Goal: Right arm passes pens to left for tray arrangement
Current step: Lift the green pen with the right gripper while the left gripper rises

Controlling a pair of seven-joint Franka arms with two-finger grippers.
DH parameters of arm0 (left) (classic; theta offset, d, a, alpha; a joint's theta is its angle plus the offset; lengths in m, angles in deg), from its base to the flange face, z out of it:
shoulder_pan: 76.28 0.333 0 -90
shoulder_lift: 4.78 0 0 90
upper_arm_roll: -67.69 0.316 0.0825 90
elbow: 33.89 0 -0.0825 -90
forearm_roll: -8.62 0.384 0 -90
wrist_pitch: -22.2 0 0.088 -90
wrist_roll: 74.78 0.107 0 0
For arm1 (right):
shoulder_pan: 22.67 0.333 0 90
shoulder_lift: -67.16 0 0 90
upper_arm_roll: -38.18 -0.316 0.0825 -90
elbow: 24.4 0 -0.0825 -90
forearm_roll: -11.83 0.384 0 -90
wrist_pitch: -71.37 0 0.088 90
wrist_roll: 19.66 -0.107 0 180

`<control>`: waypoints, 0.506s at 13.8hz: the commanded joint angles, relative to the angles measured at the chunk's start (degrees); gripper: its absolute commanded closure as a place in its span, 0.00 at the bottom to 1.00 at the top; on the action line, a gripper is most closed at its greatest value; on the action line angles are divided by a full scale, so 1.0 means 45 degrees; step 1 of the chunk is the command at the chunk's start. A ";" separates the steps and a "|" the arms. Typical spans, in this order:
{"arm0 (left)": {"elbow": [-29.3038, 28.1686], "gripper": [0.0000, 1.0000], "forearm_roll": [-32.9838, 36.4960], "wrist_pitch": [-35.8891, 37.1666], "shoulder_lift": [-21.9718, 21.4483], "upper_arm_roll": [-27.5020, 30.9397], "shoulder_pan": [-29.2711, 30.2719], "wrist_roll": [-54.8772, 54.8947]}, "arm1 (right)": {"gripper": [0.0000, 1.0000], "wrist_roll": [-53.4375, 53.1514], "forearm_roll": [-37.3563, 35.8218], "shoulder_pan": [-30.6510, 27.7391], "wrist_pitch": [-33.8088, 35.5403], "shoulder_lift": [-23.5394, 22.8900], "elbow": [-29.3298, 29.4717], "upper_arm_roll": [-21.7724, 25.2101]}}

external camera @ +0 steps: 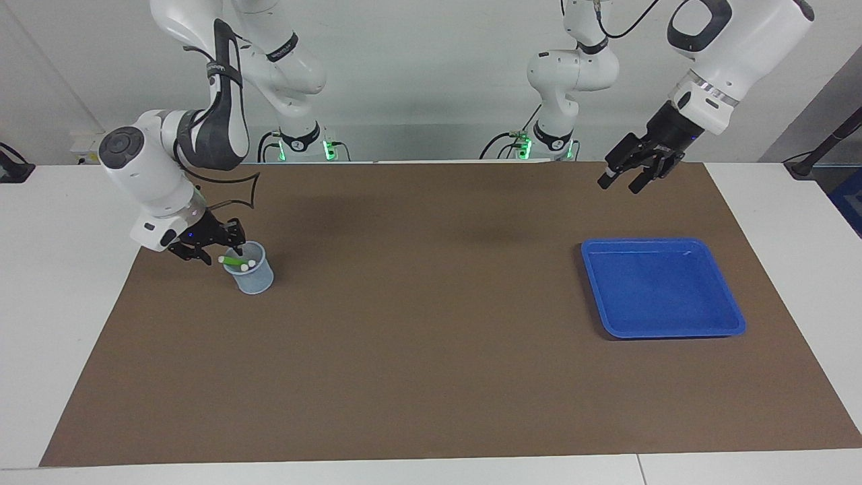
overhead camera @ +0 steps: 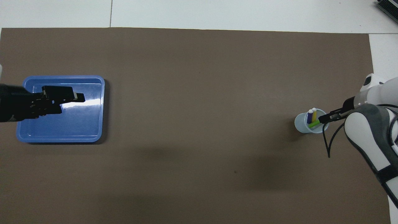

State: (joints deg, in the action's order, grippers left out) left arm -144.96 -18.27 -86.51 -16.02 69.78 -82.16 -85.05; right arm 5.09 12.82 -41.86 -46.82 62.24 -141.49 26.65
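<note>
The pens stand in a small translucent pale-blue cup (external camera: 254, 276) (overhead camera: 306, 126) toward the right arm's end of the mat. The purple pen (overhead camera: 309, 117) and the yellow pen (overhead camera: 314, 114) are upright. The green pen (external camera: 234, 260) (overhead camera: 314, 124) leans across the rim toward my right gripper (external camera: 225, 248) (overhead camera: 323, 119), which sits low at the cup's rim by the pen's upper end. It does not grip the pen. The blue tray (external camera: 663, 333) (overhead camera: 62, 140) lies bare at the left arm's end. My left gripper (external camera: 619, 183) (overhead camera: 72, 103) hangs open in the air with nothing in it.
A brown mat (external camera: 431, 337) covers most of the white table (external camera: 54, 269). The right arm's cable (overhead camera: 326, 146) hangs beside the cup. Both arm bases stand along the table's robot edge.
</note>
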 commanded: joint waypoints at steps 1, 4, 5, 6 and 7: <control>-0.1000 0.00 -0.0935 -0.0841 -0.0530 0.0063 -0.0489 -0.0723 | 0.33 -0.0228 0.0170 0.0104 -0.0239 -0.0235 0.0238 -0.0054; -0.1780 0.00 -0.1816 -0.1990 -0.0530 0.0043 -0.1014 -0.1541 | 0.42 -0.0325 0.0190 0.0144 -0.0084 -0.0197 0.0122 -0.0054; -0.1937 0.00 -0.1837 -0.2362 -0.0530 0.0043 -0.1287 -0.2010 | 0.42 -0.0674 0.0190 0.0125 -0.0025 -0.0138 0.0044 -0.0073; -0.2132 0.01 -0.1838 -0.2810 -0.0549 0.0043 -0.1580 -0.2769 | 0.42 -0.0736 0.0190 0.0105 -0.0025 -0.0118 -0.0054 -0.0054; -0.2192 0.01 -0.1857 -0.3105 -0.0549 0.0043 -0.1738 -0.3221 | 0.42 -0.0736 0.0190 0.0105 -0.0025 -0.0099 -0.0113 -0.0073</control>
State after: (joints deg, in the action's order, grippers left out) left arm -152.02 -25.61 -96.68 -16.65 69.48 -87.59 -95.13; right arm 2.86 12.86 -41.05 -47.04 61.90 -141.53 26.60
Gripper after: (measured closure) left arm 0.000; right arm 0.396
